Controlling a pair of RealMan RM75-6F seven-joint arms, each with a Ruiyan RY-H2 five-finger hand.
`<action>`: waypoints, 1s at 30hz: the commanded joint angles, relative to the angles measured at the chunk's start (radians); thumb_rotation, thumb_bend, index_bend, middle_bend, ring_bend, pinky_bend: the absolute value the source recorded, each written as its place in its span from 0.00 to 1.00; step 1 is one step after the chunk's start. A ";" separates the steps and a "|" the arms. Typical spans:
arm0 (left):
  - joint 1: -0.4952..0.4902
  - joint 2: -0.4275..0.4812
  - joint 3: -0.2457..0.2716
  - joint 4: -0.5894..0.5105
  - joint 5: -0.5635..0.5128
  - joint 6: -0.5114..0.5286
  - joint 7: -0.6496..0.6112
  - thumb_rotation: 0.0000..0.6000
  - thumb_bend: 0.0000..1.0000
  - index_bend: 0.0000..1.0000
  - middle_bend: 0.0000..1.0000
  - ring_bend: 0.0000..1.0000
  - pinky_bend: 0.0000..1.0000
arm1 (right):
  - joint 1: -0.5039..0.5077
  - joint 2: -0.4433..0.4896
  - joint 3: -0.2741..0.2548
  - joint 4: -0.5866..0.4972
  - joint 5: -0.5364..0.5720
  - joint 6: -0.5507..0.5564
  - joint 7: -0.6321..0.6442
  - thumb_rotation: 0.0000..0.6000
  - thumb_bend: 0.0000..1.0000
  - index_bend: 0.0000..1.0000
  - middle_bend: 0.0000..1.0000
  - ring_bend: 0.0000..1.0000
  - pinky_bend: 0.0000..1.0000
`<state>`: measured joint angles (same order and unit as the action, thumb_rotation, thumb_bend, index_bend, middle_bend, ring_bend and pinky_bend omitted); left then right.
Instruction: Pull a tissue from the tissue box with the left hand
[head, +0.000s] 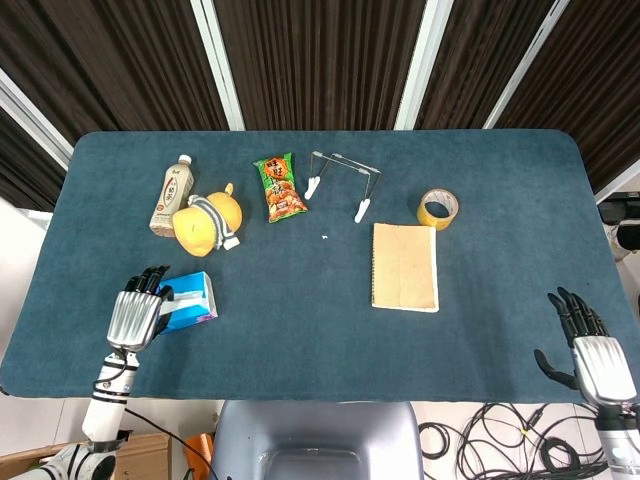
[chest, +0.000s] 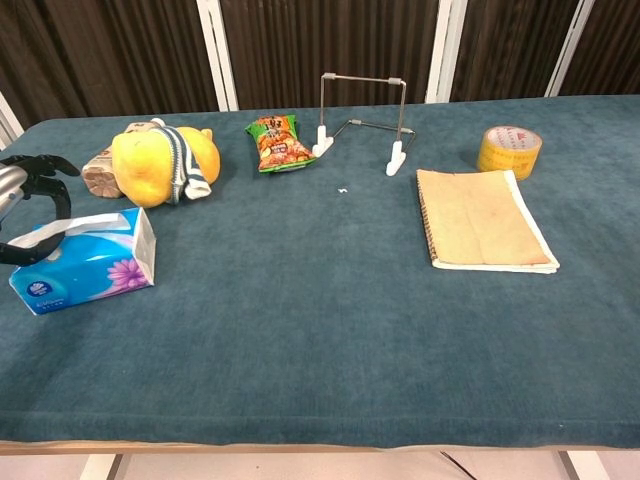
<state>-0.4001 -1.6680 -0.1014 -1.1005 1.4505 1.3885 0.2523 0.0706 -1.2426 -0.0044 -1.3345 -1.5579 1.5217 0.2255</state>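
Observation:
The blue tissue box lies near the table's front left, with white tissue showing at its top opening. My left hand covers the box's left end in the head view. In the chest view its dark fingers arch over the tissue opening and the thumb sits low at the box's left end; I see no tissue pinched. My right hand hangs off the table's front right corner, fingers spread, holding nothing.
Behind the box stand a yellow plush toy and a lying bottle. Further right are a snack bag, a wire stand, a tape roll and a tan notebook.

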 joint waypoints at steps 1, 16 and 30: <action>0.001 -0.004 0.001 0.015 0.009 0.007 -0.008 1.00 0.45 0.59 0.21 0.20 0.36 | 0.000 -0.001 0.001 0.000 0.001 -0.005 -0.003 1.00 0.27 0.04 0.00 0.00 0.15; 0.030 0.132 0.011 -0.205 0.081 0.101 0.072 1.00 0.47 0.61 0.22 0.19 0.36 | 0.000 0.001 0.005 -0.007 0.006 -0.030 -0.017 1.00 0.27 0.04 0.00 0.00 0.15; 0.039 0.334 -0.040 -0.492 0.038 0.086 0.198 1.00 0.46 0.61 0.22 0.19 0.36 | 0.003 -0.001 0.007 -0.012 0.012 -0.054 -0.030 1.00 0.27 0.04 0.00 0.00 0.15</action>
<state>-0.3635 -1.3430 -0.1346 -1.5830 1.4877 1.4694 0.4432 0.0732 -1.2433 0.0029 -1.3465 -1.5460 1.4690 0.1959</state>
